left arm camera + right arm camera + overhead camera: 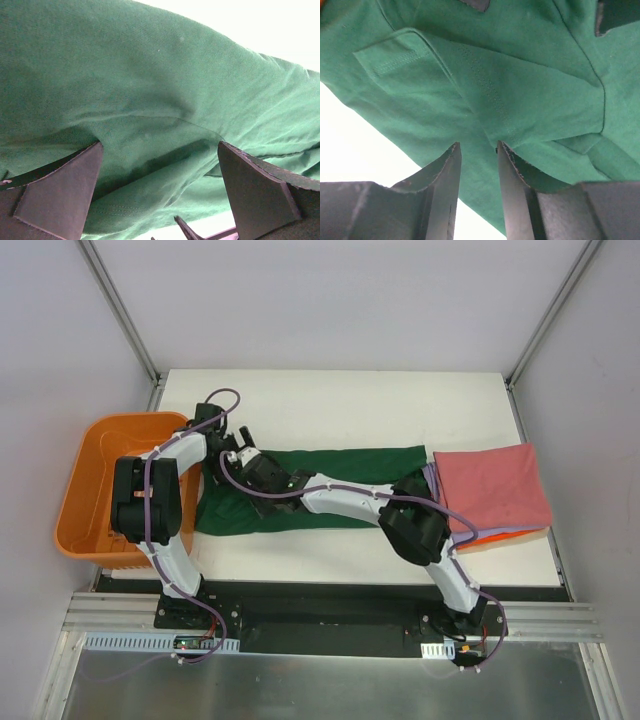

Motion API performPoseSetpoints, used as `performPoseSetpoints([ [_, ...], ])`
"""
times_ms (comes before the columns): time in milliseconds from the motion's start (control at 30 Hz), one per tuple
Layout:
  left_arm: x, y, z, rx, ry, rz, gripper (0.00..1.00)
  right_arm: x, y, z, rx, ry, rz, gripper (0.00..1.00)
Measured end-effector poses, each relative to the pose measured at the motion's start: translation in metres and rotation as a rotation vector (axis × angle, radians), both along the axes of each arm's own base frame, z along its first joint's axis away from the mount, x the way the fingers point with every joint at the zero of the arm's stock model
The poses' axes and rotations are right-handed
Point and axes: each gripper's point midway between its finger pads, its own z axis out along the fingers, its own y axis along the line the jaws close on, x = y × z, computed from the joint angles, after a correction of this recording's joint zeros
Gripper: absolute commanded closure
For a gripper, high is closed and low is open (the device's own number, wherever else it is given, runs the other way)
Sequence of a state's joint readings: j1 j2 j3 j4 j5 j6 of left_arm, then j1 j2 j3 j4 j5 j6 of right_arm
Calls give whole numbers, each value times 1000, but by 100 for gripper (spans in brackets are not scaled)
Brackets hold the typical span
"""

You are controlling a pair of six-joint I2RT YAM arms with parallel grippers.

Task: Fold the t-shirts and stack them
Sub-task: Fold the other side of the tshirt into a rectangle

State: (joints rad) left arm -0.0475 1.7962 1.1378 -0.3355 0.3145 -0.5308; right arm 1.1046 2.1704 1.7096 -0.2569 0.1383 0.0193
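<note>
The dark green t-shirt (340, 475) lies as a long folded band across the middle of the table. Both grippers are at its left end. My left gripper (222, 440) is open, its fingers wide apart over the green cloth (150, 75) with nothing between them. My right gripper (246, 462) reaches across from the right and is open by a narrow gap (478, 146); green cloth (520, 75) lies under the tips and is not pinched. Folded t-shirts are stacked at the right, pink-red (492, 485) on top, with lavender (432, 476) and orange (495, 537) edges showing below.
An orange plastic basket (85, 490) stands off the table's left edge, beside the left arm. White table (330, 405) shows behind the green shirt and in front of it. The right arm's forearm (345, 498) lies over the shirt.
</note>
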Motion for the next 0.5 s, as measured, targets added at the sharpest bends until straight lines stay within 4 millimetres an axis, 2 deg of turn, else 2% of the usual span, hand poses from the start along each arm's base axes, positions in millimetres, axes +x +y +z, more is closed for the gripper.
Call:
performPoseSetpoints([
  [267,0,0,1,-22,-1,0,1,11,-6,-38,-124,-58,55,57],
  [400,1,0,1,-24,-3,-1,1,17,-9,-36,-143,-93,31,58],
  [500,1,0,1,-24,-4,-1,1,22,-14,-35,-162,-116,5,64],
])
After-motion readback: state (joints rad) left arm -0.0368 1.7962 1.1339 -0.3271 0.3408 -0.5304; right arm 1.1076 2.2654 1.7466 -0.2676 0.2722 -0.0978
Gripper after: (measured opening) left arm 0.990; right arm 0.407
